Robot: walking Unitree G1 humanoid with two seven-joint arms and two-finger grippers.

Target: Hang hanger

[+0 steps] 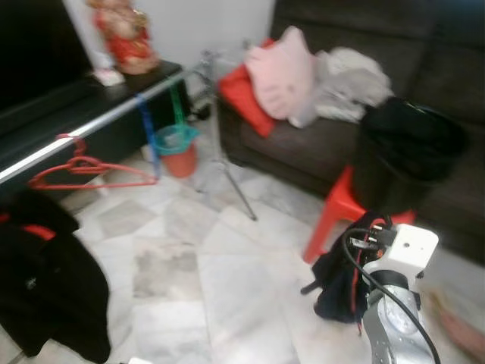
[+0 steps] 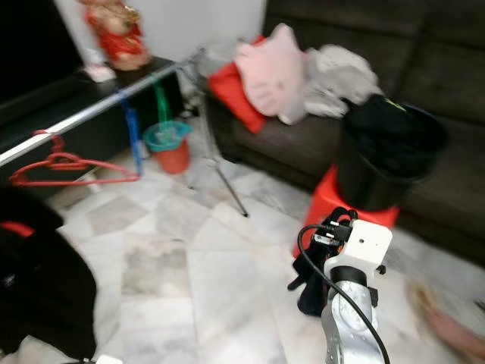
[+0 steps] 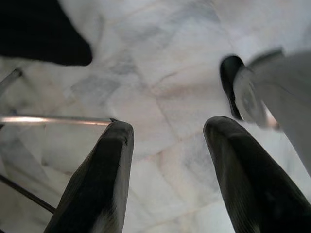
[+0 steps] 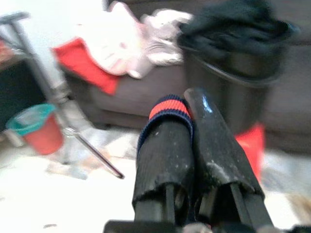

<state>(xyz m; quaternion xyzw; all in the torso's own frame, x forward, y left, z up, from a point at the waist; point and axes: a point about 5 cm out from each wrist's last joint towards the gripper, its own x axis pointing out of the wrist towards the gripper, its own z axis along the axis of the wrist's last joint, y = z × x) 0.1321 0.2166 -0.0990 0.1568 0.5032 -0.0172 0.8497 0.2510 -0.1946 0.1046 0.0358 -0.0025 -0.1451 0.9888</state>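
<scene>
Hanger (image 1: 83,171) on rail (image 1: 91,127) at left (sofa (image 1: 333,136) behind stool (image 1: 341,205)).

One red hanger (image 1: 83,168) on the rail (image 1: 91,127); two more hangers, blue (image 1: 145,125) and green (image 1: 176,104), farther along it; one black garment (image 1: 45,284) below the rail; one bucket (image 1: 178,149) beside the sofa (image 1: 303,144); two cushions on the sofa, red (image 1: 242,97) and pink (image 1: 280,72); one red stool (image 1: 341,206) before it; one black basket (image 1: 405,148) on the stool.
</scene>
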